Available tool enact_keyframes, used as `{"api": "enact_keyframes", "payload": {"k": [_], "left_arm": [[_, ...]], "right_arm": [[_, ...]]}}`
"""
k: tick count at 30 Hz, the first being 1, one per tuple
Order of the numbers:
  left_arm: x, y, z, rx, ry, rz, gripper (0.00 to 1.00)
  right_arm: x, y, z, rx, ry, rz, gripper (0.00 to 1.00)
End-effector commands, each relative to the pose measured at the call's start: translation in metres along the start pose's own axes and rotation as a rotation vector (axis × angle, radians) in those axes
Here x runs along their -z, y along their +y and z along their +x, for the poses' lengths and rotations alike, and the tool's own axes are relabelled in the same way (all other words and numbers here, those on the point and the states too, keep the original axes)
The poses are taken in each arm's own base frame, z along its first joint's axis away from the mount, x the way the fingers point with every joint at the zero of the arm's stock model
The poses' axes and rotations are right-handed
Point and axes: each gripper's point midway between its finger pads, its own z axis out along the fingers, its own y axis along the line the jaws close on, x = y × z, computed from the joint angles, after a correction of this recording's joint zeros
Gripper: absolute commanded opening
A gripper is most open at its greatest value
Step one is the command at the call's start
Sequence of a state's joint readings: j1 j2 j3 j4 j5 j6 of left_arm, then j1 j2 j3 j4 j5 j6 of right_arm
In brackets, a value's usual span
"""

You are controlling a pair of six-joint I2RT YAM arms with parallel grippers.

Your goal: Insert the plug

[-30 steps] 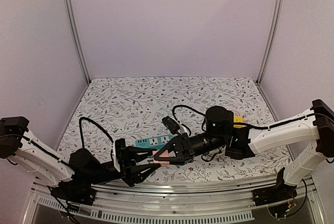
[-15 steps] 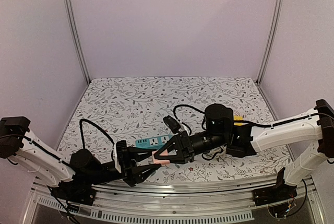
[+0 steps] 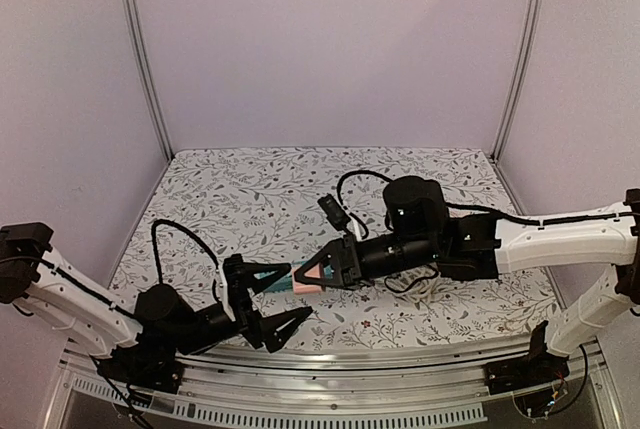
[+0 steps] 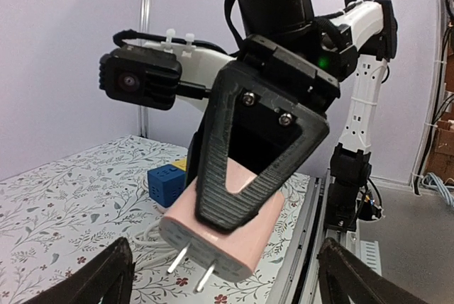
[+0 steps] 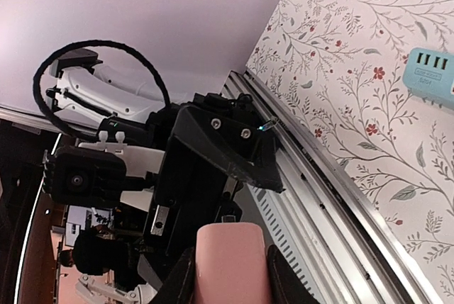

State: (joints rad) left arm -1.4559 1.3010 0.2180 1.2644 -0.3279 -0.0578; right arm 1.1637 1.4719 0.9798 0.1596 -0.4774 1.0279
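Note:
My right gripper (image 3: 312,277) is shut on a pink plug (image 3: 300,283) and holds it above the table's near part, prongs pointing at the left gripper. In the left wrist view the plug (image 4: 227,240) shows two metal prongs, with the right gripper's fingers (image 4: 241,176) clamped across it. In the right wrist view the plug (image 5: 230,265) sits between my pads. My left gripper (image 3: 275,301) is open and empty, its jaws spread wide just before the plug. A teal power strip (image 3: 270,274) lies on the table, mostly hidden behind the grippers; its end shows in the right wrist view (image 5: 431,77).
A white cable (image 3: 330,211) lies behind the right gripper. A blue socket cube (image 4: 167,185) with a yellow piece behind it stands on the floral mat. The table's metal front rail (image 5: 333,183) runs just below the grippers.
My right gripper has moved the pink plug a little toward the back of the table. My left gripper's jaws have spread wider and now stand apart from the plug.

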Motion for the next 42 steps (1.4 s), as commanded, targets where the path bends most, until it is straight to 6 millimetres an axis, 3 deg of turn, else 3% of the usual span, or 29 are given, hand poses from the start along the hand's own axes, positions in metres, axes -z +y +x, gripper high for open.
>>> {"api": "enact_keyframes", "payload": {"k": [1, 8, 17, 22, 27, 31, 38, 42], "left_arm": [[0.0, 0.012, -0.009, 0.037, 0.001, -0.088, 0.9], [0.009, 0.058, -0.009, 0.042, 0.082, -0.371, 0.91], [0.022, 0.083, -0.008, 0.054, 0.119, -0.522, 0.89], [0.022, 0.085, -0.009, 0.056, 0.126, -0.537, 0.88], [0.023, 0.084, -0.01, 0.065, 0.123, -0.532, 0.87], [0.026, 0.086, -0.011, 0.071, 0.117, -0.539, 0.87], [0.03, 0.089, -0.011, 0.079, 0.103, -0.546, 0.85], [0.031, 0.089, -0.01, 0.082, 0.098, -0.548, 0.85]], "right_arm": [[0.021, -0.031, -0.028, 0.112, -0.086, 0.29, 0.0], [0.05, -0.085, -0.065, 0.325, -0.106, 0.735, 0.0], [0.048, -0.138, -0.084, 0.541, 0.091, 1.045, 0.0], [0.033, -0.165, -0.079, 0.636, 0.284, 1.083, 0.0], [0.025, -0.193, -0.061, 0.769, 0.499, 1.074, 0.0], [0.022, -0.199, -0.066, 0.843, 0.529, 1.065, 0.0], [0.012, -0.176, -0.047, 0.888, 0.651, 0.85, 0.0], [0.014, -0.182, -0.046, 0.923, 0.724, 0.838, 0.0]]}}
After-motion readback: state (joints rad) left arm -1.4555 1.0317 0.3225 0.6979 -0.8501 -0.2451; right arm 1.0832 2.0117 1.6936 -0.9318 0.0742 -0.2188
